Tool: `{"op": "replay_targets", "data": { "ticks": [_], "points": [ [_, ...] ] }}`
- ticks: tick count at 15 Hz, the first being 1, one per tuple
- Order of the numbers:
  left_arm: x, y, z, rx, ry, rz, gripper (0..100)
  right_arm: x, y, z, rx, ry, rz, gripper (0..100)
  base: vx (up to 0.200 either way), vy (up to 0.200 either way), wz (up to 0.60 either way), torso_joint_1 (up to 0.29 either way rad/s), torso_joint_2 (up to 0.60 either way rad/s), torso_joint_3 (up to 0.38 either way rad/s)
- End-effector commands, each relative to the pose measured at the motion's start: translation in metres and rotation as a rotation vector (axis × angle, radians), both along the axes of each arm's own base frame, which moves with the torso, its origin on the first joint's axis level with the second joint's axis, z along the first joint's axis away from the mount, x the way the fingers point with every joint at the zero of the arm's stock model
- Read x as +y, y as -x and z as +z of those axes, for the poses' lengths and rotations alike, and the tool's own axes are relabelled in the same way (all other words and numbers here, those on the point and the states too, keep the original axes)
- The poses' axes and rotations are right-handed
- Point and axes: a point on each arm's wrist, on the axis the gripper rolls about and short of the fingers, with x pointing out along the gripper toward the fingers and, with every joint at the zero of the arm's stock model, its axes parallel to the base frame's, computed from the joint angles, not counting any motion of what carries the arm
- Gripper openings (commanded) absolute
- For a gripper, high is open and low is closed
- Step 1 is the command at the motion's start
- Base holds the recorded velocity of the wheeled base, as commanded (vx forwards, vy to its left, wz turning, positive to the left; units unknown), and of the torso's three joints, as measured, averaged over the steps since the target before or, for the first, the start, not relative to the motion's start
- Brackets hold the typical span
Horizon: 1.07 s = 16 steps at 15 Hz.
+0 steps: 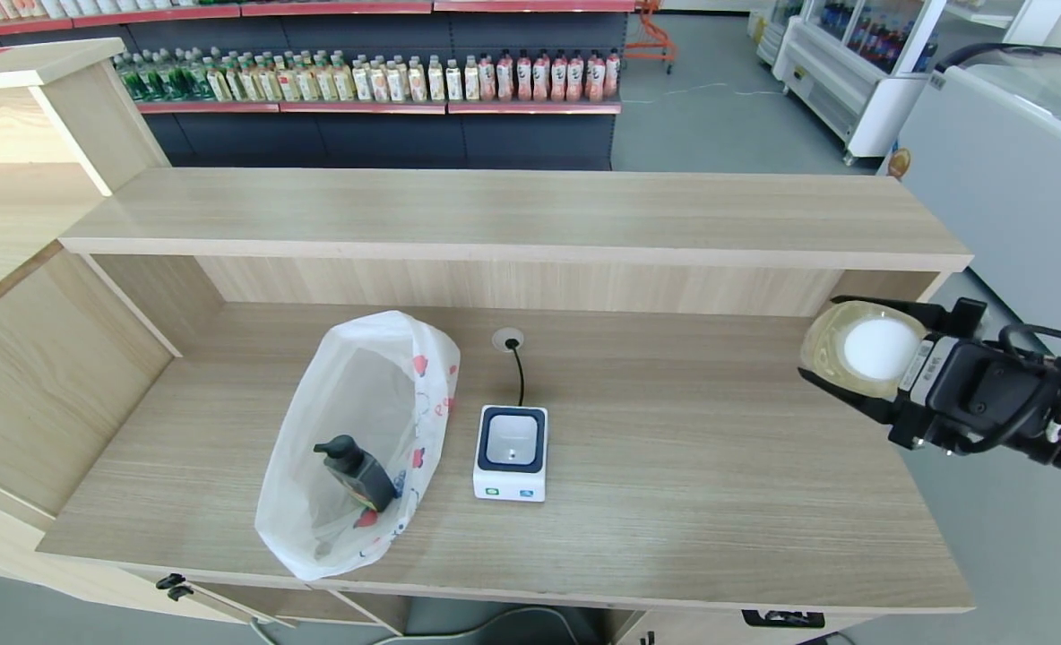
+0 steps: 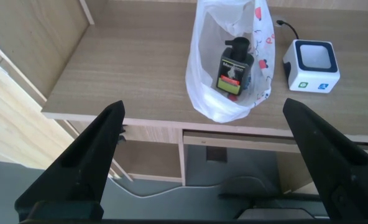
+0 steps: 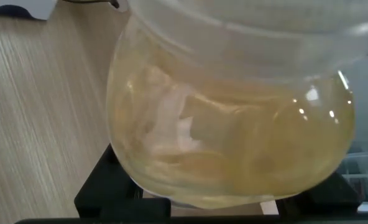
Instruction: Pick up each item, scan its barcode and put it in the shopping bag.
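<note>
A white plastic shopping bag lies open on the wooden counter at the left, with a dark pump bottle inside it. The same bag and pump bottle appear in the left wrist view. A white barcode scanner sits just right of the bag. My right gripper is raised above the counter's right end, shut on a clear jar of yellowish contents with a white lid. The jar is close up in the right wrist view. My left gripper hangs open off the counter's front edge, with nothing between its fingers.
A raised wooden ledge runs along the back of the counter. The scanner's cable goes to a grommet behind it. A drawer front lies under the counter. Store shelves with bottles and freezers stand beyond.
</note>
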Motion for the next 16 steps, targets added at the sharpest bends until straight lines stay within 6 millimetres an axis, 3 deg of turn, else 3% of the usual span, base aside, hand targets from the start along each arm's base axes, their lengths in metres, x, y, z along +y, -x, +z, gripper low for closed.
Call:
{"op": "replay_targets", "data": {
  "ticks": [1,4,7,13,16],
  "points": [
    [0.0,0.0,0.0,0.0,-0.001,0.001,100,-0.001,0.009,0.003,-0.02,0.001,0.002,0,0.0,0.0,0.0,0.0,0.0,0.0],
    [0.0,0.0,0.0,0.001,-0.001,0.0,100,0.002,0.029,0.008,-0.036,-0.001,0.003,0,0.0,0.0,0.0,0.0,0.0,0.0],
    [0.0,0.0,0.0,0.0,0.0,0.001,100,0.0,0.037,0.011,-0.025,0.003,-0.009,0,0.0,0.2,0.0,-0.004,0.0,0.004],
    [0.0,0.0,0.0,0.0,0.0,0.001,100,0.0,0.028,0.015,-0.011,-0.003,-0.017,0,0.0,0.2,0.0,0.006,0.0,0.002],
    [0.0,0.0,0.0,0.0,0.0,0.001,100,-0.004,0.005,-0.008,0.12,-0.034,-0.039,0,0.0,0.2,0.0,-0.001,0.0,0.001]
  ]
}}
